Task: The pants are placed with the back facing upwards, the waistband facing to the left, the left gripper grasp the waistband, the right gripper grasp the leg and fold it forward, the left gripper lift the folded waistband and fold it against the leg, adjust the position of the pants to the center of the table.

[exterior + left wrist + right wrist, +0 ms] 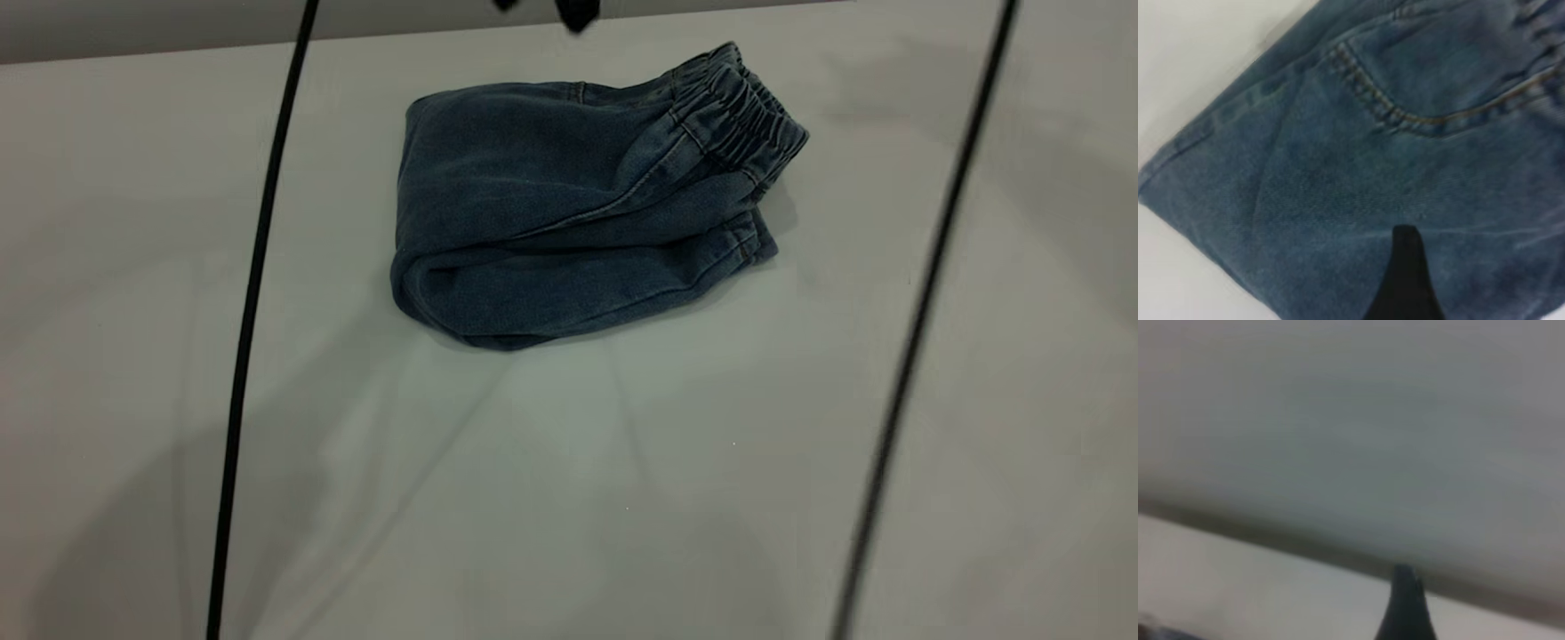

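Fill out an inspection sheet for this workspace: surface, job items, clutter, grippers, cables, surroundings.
Surface: the table, whitish-grey, with soft shadows.
Job items: the pants lie folded into a compact bundle in the upper middle of the exterior view; the waistband sits on top at the bundle's right end.
Clutter: nothing seen.
Grippers: left gripper is over the denim, one dark fingertip visible; right gripper points away from the pants at a blurred grey area.
Cables: two thin black cables cross the exterior view.
Surroundings: grey band beyond the table's far edge.

Two thin black cables [252, 302] hanging across view, grey wall [133, 27] behind
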Available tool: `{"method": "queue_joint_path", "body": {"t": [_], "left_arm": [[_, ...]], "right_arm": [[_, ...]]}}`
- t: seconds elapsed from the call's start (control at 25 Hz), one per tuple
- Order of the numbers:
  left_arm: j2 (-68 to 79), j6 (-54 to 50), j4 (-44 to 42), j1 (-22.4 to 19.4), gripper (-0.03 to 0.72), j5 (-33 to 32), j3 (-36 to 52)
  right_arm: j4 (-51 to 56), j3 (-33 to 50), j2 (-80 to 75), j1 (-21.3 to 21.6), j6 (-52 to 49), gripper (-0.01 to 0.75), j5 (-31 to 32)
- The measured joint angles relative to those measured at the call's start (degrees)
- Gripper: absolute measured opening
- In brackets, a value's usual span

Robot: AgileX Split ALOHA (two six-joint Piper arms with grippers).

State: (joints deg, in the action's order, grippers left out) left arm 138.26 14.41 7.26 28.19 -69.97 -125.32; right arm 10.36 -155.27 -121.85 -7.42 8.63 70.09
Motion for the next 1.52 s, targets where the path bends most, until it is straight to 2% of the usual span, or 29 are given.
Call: {"method": "queue_joint_path", "body": {"t": [0.36,0.8,1.16,1.52], "left_arm": [[8.78,0.03,0.11,0.00,0.517,0.15,0.05],[13.97,0.45,-3.25,0.11,0.517,0.80,-0.18],[12.73,1.15,-14.45,-0.12,0.517,-0.86,0.10],[11.34,-3.82,-10.65,-0.17,0.517,-0.03,0.10]], "right_arm": [[2.73,0.35,12.43,0.00,0.00,0.461,0.00],[3.36,4.52,14.68,0.00,0.41,0.461,-0.02],[3.36,4.77,14.68,0.00,0.47,0.461,-0.07],[3.42,4.77,14.82,0.00,0.47,0.461,-0.07]]}}
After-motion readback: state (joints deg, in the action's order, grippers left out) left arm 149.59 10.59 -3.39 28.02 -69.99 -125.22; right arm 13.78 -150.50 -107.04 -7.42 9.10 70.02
